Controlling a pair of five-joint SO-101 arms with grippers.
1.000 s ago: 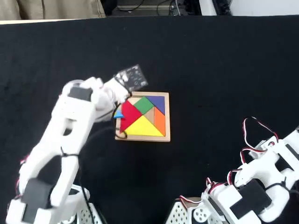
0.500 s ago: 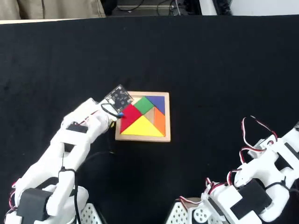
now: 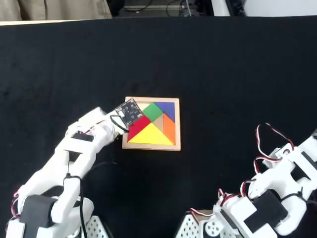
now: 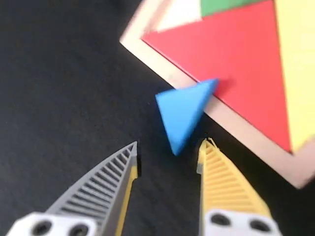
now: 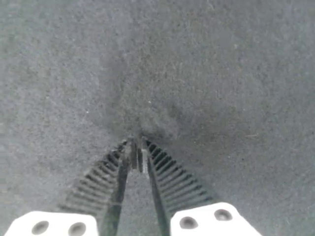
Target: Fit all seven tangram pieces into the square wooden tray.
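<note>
Left hand (image 4: 170, 142) parted beside blue triangle (image 4: 184, 110), seemingly askew across wooden tray (image 4: 246, 130) rim; right hand (image 5: 138, 142) closed.

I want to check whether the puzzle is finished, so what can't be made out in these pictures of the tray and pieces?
1. High view: part of the tray rim nearest the left arm is hidden under that arm's wrist.
2. Left wrist view: most of the tray is cut off by the edges, so what it holds cannot be counted.
3. Left wrist view: the blue triangle across the rim is blurred; flat or tilted, cannot tell.
</note>
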